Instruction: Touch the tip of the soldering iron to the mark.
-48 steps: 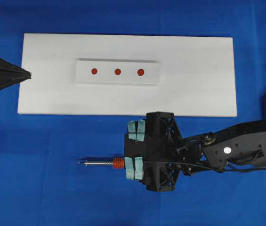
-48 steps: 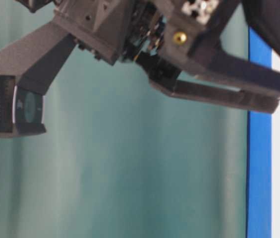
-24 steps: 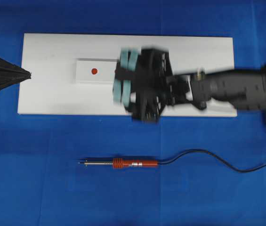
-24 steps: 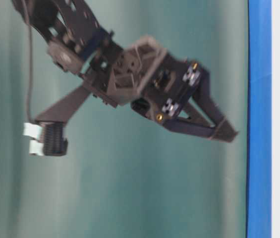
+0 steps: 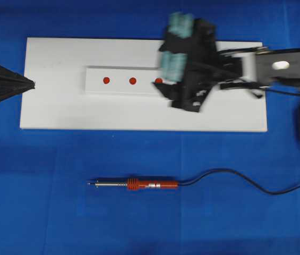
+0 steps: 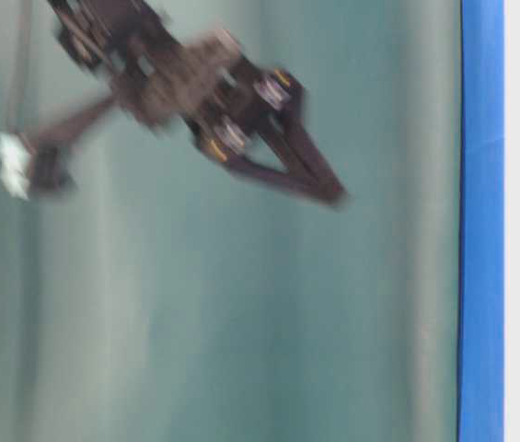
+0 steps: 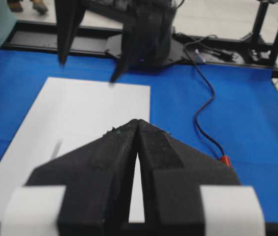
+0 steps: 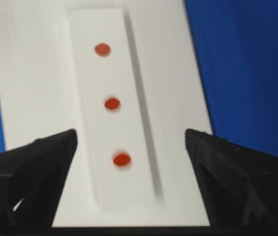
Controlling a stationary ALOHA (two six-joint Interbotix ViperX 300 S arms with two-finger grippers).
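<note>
Right gripper (image 5: pixel 177 50) has swung away; soldering iron (image 5: pixel 139 184) lies well apart.

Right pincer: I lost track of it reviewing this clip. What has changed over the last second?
The right pincer, open and empty, swung from over the soldering iron up across the white board to its far edge. The iron, the mark and the shut left pincer stayed put.

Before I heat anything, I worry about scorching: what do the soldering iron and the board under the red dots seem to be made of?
The slim red-orange-handled soldering iron looks plastic at its ribbed grip, with a thin shaft glinting like bare metal. The flat white rectangular board is matte and smooth, possibly plastic or painted wood; the look leaves it open.
</note>
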